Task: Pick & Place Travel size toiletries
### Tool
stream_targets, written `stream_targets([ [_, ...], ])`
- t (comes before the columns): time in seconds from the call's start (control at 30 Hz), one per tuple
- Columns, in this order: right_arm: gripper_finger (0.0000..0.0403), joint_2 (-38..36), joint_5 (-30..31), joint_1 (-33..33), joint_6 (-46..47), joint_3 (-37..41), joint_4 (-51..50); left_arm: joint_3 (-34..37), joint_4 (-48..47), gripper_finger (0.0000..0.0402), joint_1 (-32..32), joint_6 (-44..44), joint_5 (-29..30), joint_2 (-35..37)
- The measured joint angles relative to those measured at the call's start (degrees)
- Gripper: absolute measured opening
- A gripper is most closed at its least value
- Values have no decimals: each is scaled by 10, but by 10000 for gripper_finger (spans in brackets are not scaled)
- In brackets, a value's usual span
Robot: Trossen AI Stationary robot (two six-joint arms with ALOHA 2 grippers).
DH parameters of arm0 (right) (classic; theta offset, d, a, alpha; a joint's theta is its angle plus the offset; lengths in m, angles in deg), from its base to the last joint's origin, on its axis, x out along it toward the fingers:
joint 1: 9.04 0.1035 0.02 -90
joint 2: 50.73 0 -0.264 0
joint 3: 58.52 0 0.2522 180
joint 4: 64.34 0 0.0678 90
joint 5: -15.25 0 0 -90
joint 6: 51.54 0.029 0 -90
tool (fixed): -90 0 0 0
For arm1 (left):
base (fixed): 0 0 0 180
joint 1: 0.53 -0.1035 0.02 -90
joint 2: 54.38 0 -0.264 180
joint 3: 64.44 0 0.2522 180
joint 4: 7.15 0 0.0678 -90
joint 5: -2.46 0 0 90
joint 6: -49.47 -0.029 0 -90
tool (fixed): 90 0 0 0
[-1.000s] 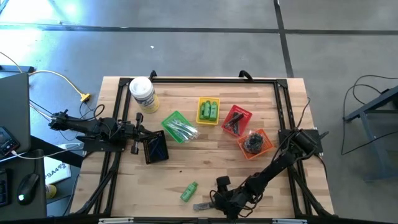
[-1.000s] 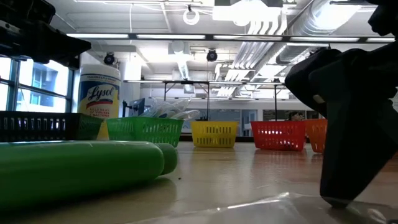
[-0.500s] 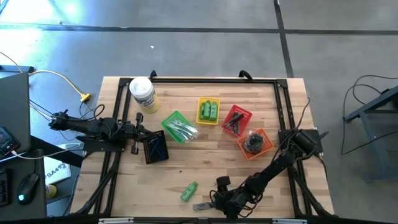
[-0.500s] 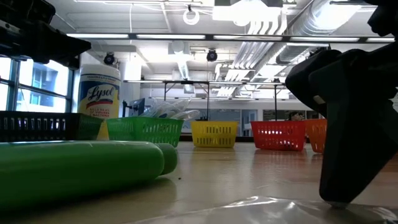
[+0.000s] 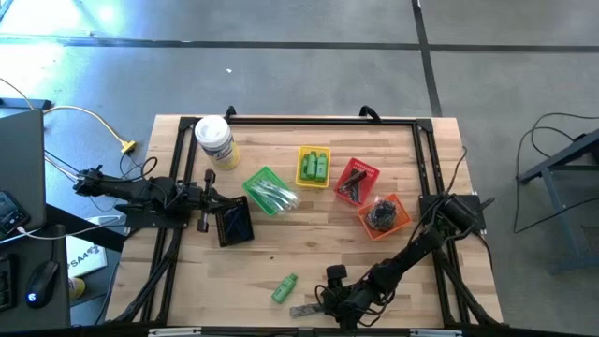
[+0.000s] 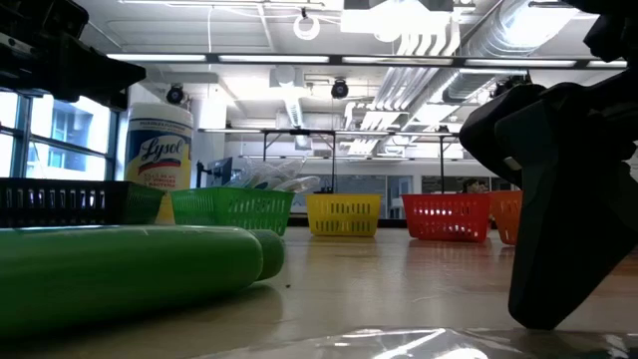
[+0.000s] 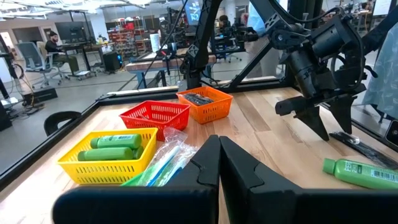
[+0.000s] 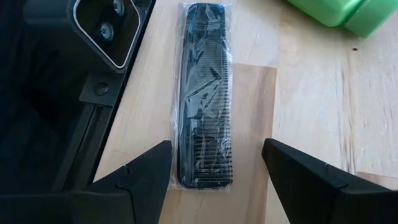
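Note:
A dark comb in clear wrap (image 8: 205,93) lies flat on the table by its near edge, beside the frame rail; the high view shows the comb (image 5: 303,310) too. My right gripper (image 8: 217,180) is open above the comb's one end, slanting down, a finger on either side of it and apart from it. A green bottle (image 5: 284,288) lies on its side just left of the comb. My left gripper (image 7: 219,142) is shut and empty, pointing level at the table's left side, next to a black basket (image 5: 234,223).
Mid-table stand a green basket (image 5: 267,190) with clear-wrapped pieces, a yellow one (image 5: 314,167) with green bottles, a red one (image 5: 356,181) and an orange one (image 5: 384,215). A white-lidded jar (image 5: 215,142) stands far left. The black frame rail (image 8: 93,93) runs beside the comb.

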Motion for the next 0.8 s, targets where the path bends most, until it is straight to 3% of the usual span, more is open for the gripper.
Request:
stream_targets([
  [0.23,250,0,3,-10,0,0,-17,0,0,0,0,0,0,0],
  [0.8,250,-6,95,-25,23,1,-97,0,-1,0,0,0,0,0],
])
